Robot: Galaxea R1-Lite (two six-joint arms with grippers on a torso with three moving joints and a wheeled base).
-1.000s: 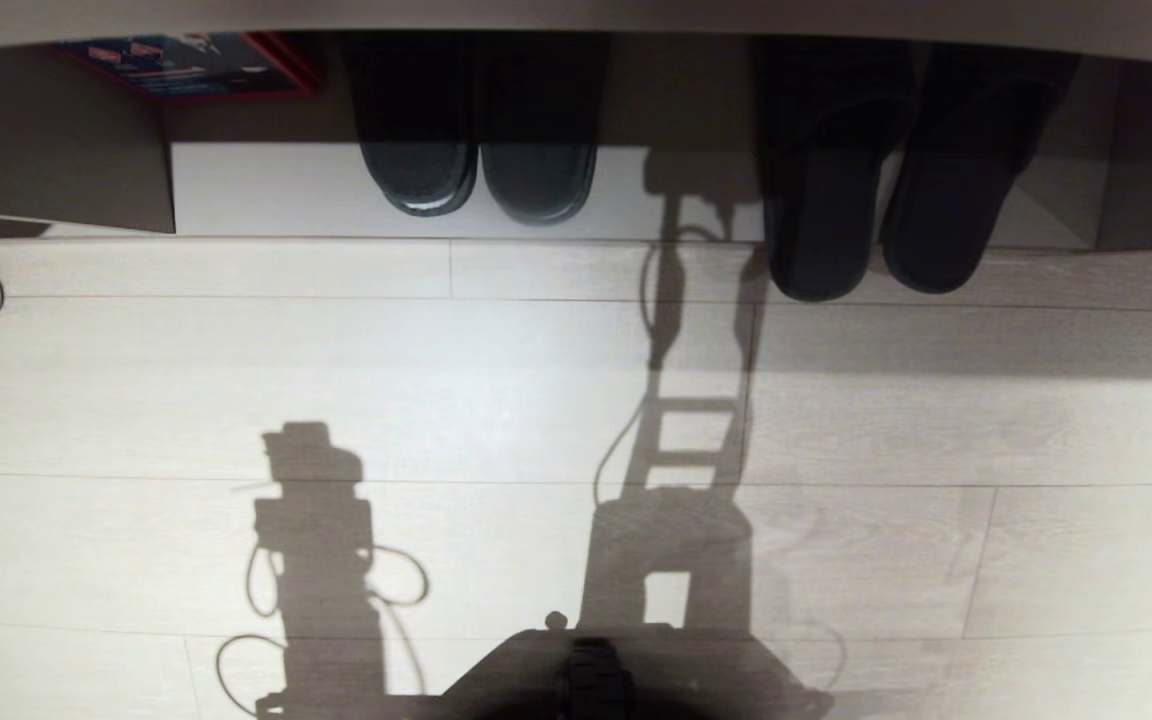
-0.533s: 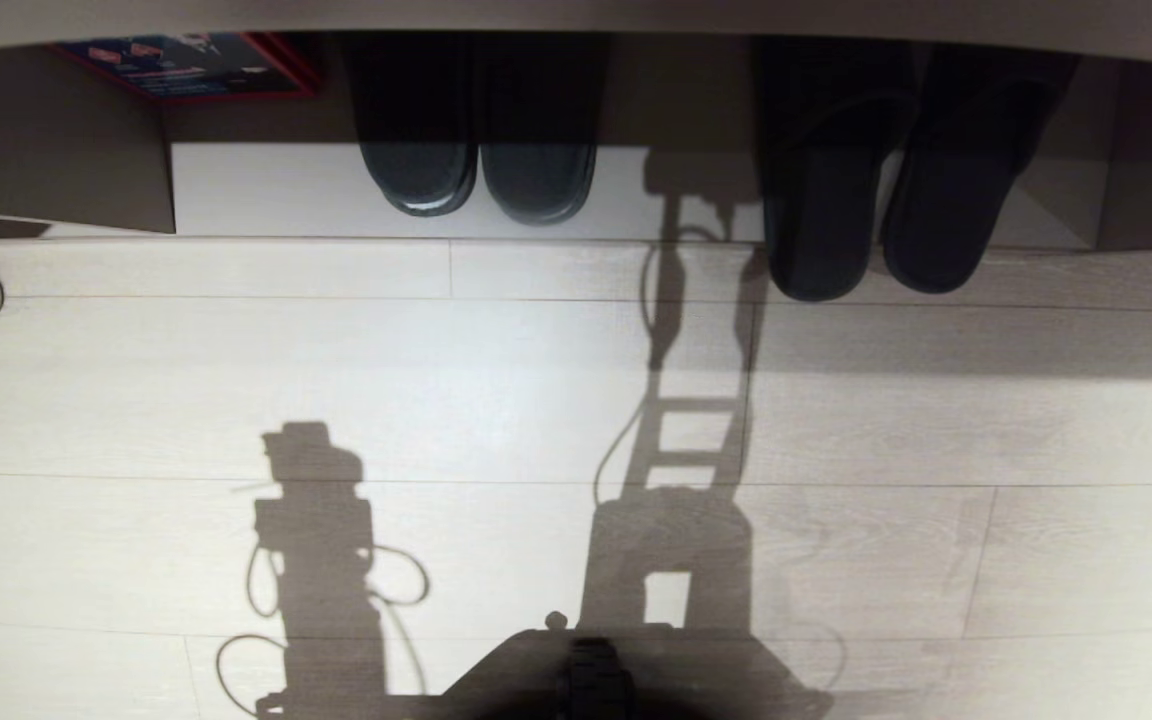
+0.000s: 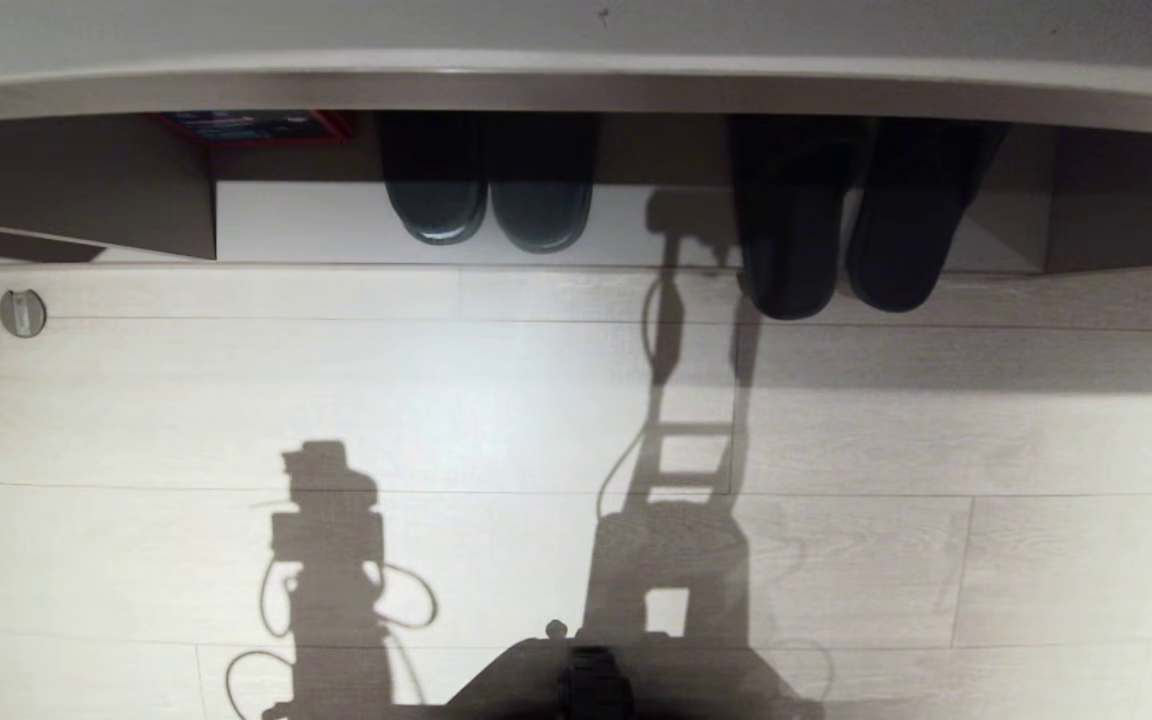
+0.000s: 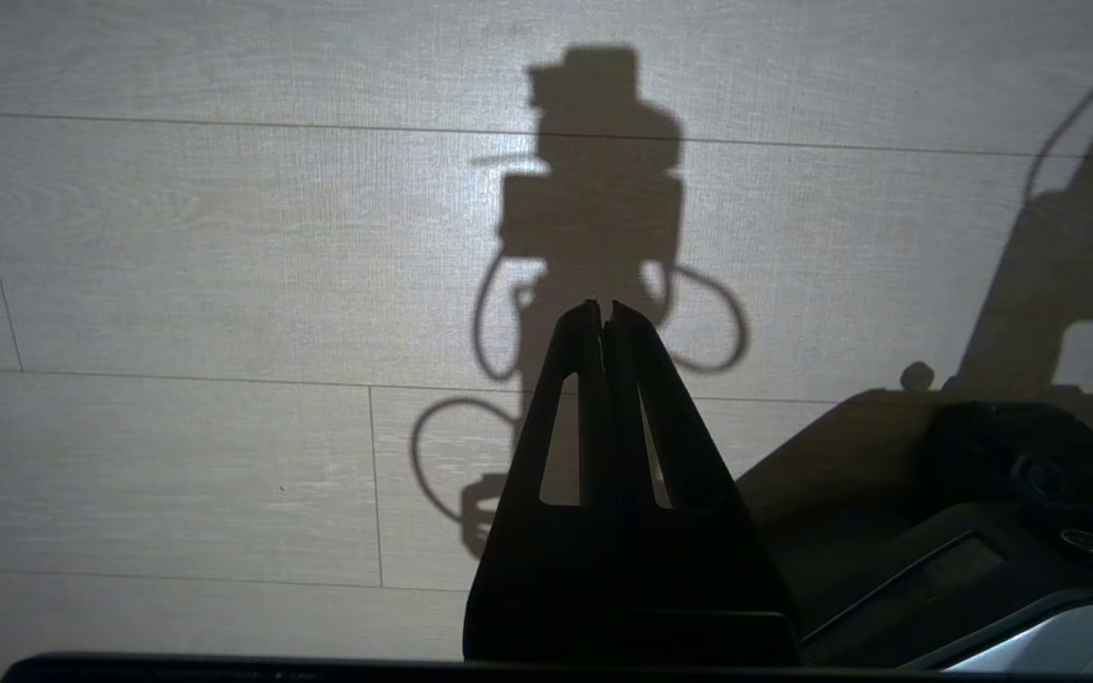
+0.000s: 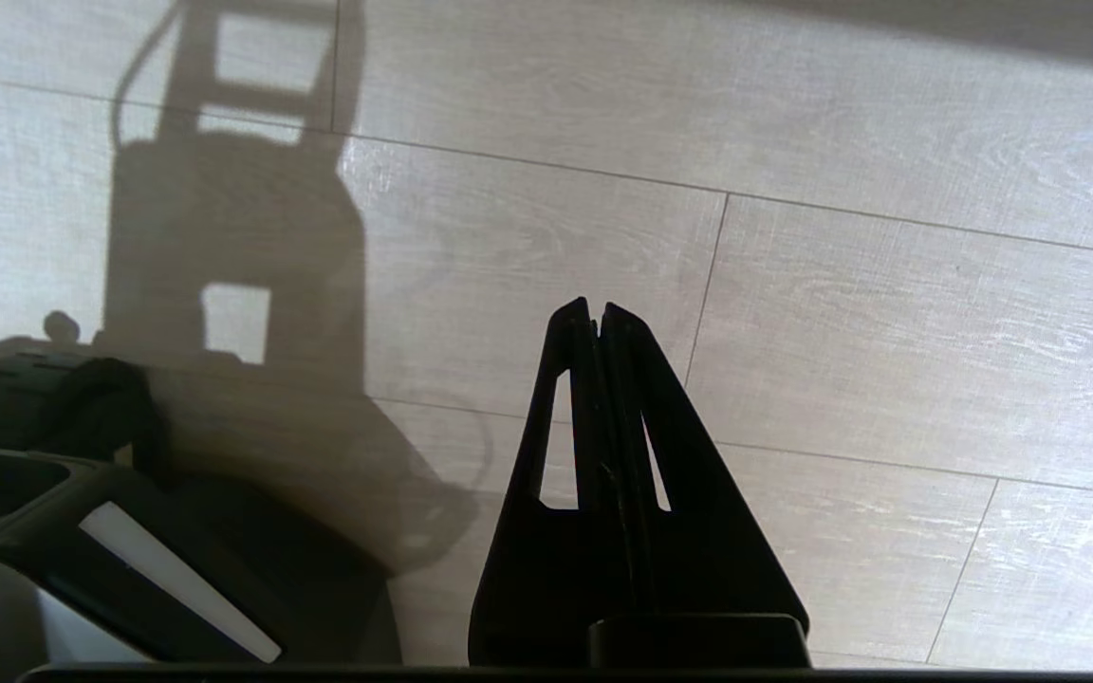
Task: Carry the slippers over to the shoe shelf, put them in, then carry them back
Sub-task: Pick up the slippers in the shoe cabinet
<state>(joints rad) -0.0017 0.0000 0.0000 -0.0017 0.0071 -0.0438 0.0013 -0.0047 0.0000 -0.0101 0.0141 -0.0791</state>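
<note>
I see the slippers (image 3: pixel 841 225) side by side in the shoe shelf (image 3: pixel 316 220), heels poking past its front edge onto the floor (image 3: pixel 536 400): long, matte black slides with rounded ends. The shelf is smooth pale laminate; the floor is light wood-grain planks. A shorter dark pair (image 3: pixel 488 190) sits apart to their left. My left end effector (image 4: pixel 603 308) and right end effector (image 5: pixel 594 308) hang over bare floor, fingers pressed together, holding nothing.
</note>
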